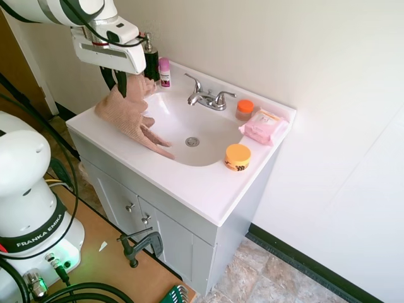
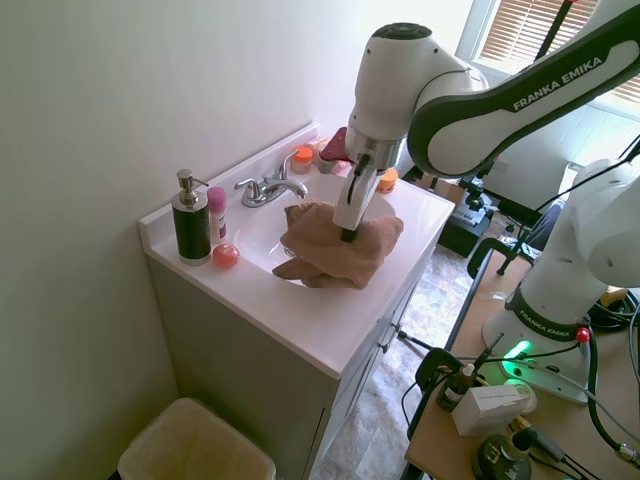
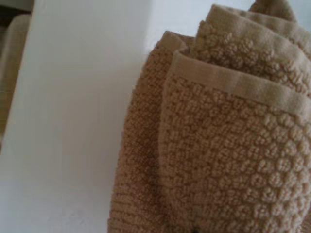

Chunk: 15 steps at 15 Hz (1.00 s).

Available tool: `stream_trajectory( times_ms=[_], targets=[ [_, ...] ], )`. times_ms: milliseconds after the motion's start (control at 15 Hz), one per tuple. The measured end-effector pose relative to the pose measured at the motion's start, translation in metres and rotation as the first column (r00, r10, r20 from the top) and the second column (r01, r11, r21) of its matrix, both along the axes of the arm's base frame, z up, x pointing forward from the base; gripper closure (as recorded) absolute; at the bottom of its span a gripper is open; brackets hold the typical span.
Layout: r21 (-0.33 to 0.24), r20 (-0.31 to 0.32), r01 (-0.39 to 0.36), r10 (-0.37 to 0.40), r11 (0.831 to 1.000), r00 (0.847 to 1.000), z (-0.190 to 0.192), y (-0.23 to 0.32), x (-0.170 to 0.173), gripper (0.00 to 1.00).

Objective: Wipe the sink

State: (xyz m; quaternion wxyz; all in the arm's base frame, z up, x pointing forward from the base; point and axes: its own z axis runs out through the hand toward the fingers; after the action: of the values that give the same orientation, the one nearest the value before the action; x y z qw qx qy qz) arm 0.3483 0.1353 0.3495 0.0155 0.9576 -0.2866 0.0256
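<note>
The sink [image 1: 208, 129] is a glossy white oval basin with a round chrome drain [image 1: 192, 142] and a chrome two-handle faucet [image 1: 207, 98], set in a white vanity top [image 1: 189, 189]. My gripper [image 1: 117, 83] hangs over the basin's left rim, shut on the top of a tan knobbly towel [image 1: 126, 113]. The towel drapes from the fingers onto the rim, with one corner trailing into the basin. From the other side, the gripper [image 2: 348, 236] pinches the bunched towel [image 2: 340, 255] at the front edge of the sink [image 2: 255, 235]. The wrist view is filled by the towel [image 3: 218, 141] against the white top [image 3: 73, 121].
A dark soap dispenser [image 1: 151, 60] and a pink bottle [image 1: 165, 72] stand at the back left corner. An orange-lidded jar [image 1: 245, 108], a pink wipes pack [image 1: 264, 126] and an orange tub [image 1: 238, 156] sit right of the basin. A bin [image 2: 195, 445] stands beside the cabinet.
</note>
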Motion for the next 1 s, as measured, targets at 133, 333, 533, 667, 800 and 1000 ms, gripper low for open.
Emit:
stream_trajectory(
  times_ms=[133,333,533,667,800,1000],
  targets=[
    [-0.001,-0.012,-0.048,0.048,0.999,0.999,0.007,0.018,-0.013,1.00],
    [0.004,-0.016,-0.087,0.087,0.996,0.996,0.022,0.038,-0.032,1.00],
    [0.018,-0.020,-0.118,0.118,0.993,0.993,0.032,0.057,-0.051,1.00],
    [0.021,-0.017,-0.140,0.141,0.990,0.990,0.034,0.070,-0.061,1.00],
    [0.020,-0.020,-0.158,0.158,0.987,0.987,0.032,0.085,-0.071,1.00],
    [0.017,-0.016,-0.149,0.149,0.989,0.989,0.029,0.089,-0.074,1.00]
  ],
)
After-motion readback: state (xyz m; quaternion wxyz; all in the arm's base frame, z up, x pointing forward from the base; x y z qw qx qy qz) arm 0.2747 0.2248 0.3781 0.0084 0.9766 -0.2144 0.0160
